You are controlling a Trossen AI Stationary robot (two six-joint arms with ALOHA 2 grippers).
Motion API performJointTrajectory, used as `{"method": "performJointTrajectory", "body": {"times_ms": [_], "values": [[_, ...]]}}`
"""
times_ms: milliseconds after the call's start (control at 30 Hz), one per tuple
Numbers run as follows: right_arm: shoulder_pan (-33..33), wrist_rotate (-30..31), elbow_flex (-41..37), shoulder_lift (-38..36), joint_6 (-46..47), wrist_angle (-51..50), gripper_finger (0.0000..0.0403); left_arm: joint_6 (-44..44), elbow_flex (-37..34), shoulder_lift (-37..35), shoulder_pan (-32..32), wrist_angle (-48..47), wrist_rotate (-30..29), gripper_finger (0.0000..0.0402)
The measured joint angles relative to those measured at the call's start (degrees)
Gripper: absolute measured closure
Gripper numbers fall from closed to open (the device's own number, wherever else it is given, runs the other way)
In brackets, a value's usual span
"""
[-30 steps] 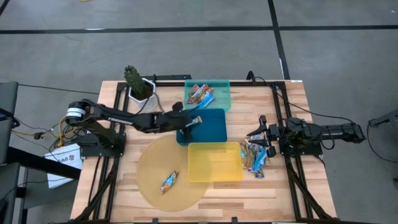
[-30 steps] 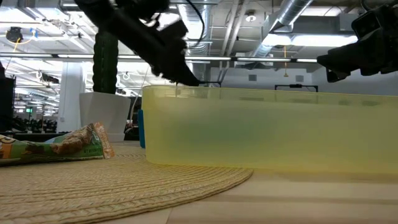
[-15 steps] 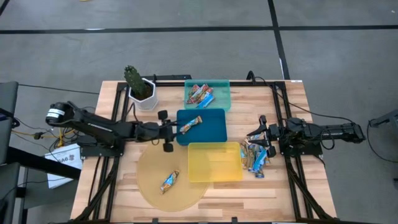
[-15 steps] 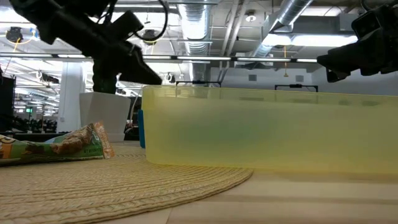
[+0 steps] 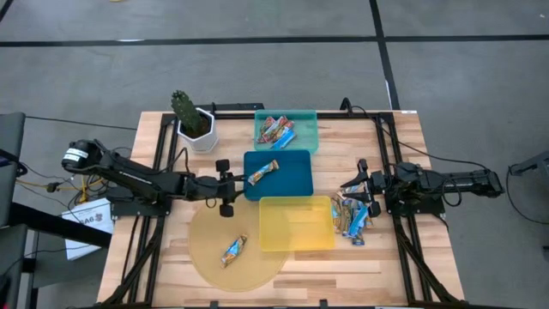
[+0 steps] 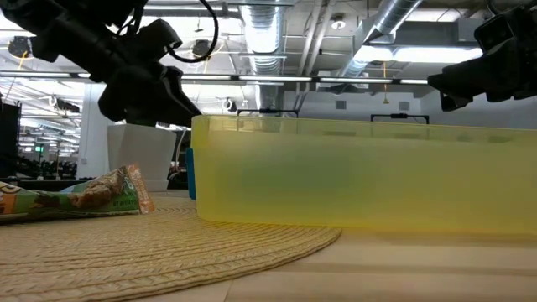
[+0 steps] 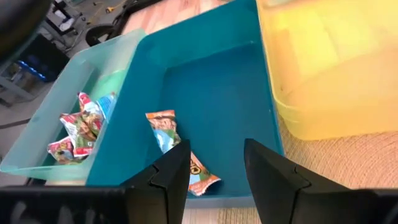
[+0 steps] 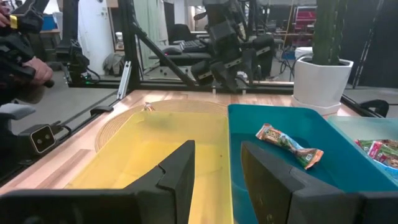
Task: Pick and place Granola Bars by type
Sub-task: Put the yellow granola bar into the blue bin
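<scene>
Your room around the counter

You see a grey concrete floor [image 5: 257, 69] crossed by dark lines, exposed ceiling ducts [image 6: 394, 25], strip lights, and a potted cactus [image 5: 190, 116].

From the low view, the yellow tray [image 6: 361, 172] hides the bars beyond it, and a green and orange granola bar [image 6: 75, 195] on the woven mat [image 6: 159, 252] runs off the picture's edge. In the right wrist view, a person's hand [image 8: 28, 68] is cut by the edge. From above, the wrappers heaped beside the right gripper [image 5: 354, 184] are too small to count.
</scene>
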Motion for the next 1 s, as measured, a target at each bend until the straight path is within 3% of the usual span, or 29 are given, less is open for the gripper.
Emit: {"method": "performJointTrajectory", "body": {"times_ms": [367,1000], "values": [[-0.02,-0.02,0.00,0.00,0.00,0.00,0.0278,-8.69,0.00,0.00,-2.88,-2.70,2.04,0.0258],[0.00,-0.01,0.00,0.00,0.00,-0.01,0.0278,-35.24,0.04,0.02,-13.15,-9.17,22.52,0.0258]]}}
